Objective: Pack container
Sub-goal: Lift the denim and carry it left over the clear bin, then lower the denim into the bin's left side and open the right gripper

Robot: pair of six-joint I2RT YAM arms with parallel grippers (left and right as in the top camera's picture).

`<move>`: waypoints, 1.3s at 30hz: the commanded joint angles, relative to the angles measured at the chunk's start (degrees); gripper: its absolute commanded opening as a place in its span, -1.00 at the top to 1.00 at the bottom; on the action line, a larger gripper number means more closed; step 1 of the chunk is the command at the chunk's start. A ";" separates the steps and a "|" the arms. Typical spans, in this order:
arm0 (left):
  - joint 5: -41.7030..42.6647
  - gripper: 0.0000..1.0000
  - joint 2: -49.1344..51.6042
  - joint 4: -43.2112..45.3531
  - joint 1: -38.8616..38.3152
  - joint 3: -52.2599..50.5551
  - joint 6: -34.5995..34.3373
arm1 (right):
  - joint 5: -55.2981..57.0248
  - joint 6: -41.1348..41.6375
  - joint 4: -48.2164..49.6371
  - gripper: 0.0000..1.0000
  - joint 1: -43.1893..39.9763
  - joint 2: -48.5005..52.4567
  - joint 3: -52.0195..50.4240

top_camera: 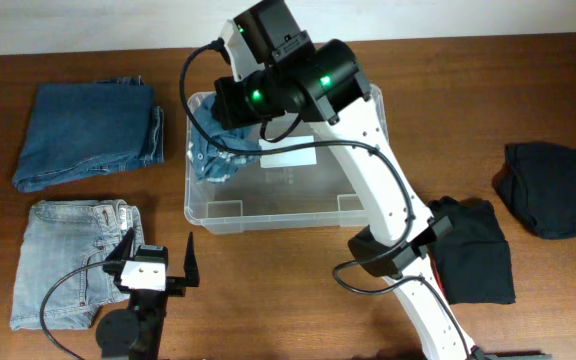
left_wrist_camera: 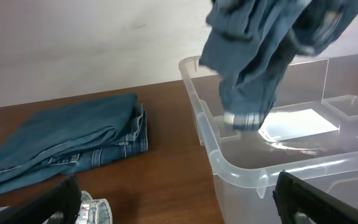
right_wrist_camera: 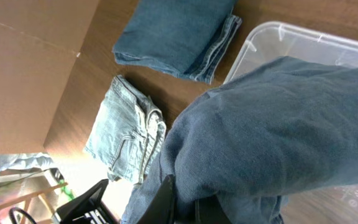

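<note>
On the wooden table (top_camera: 528, 80), right fingers (right_wrist_camera: 164, 200) pinch jeans (right_wrist_camera: 272, 124) above container (top_camera: 268, 205); left fingers (top_camera: 190, 262) spread.

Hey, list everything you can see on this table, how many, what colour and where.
container: one, clear, table centre.
held jeans: one, blue, hanging into the container's left end.
folded jeans: one, dark blue, table's far left.
light jeans: one, pale blue, near left.
black garments: two, black, table's right side.
table: one, brown wood, under everything.
left claw: one, black, open, beside the light jeans.
right claw: one, black, shut on the held jeans.
</note>
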 commanded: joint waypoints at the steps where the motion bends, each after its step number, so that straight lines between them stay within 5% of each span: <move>1: -0.39 -0.99 -0.35 0.04 0.28 -0.37 0.94 | -3.39 0.26 0.33 0.92 0.44 3.61 -0.42; 24: -0.39 -0.99 -0.35 0.04 0.28 -0.37 0.94 | 0.72 -1.51 -1.81 0.87 -0.17 11.72 -5.84; 28: -0.39 -0.99 -0.35 0.04 0.28 -0.37 0.94 | 10.36 -1.44 -3.04 0.75 -0.50 11.72 -10.47; 30: -0.39 -0.99 -0.35 0.07 0.28 -0.37 0.94 | 13.97 -1.49 -3.21 0.65 -0.52 11.72 -12.57; 34: -0.39 -0.99 -0.35 0.04 0.28 -0.37 0.94 | 19.30 -1.77 -3.72 -0.12 -0.55 11.72 -13.68; 39: -0.39 -0.99 -0.35 0.04 0.28 -0.37 0.94 | 26.80 -4.94 -4.70 -0.49 -0.55 10.14 -13.18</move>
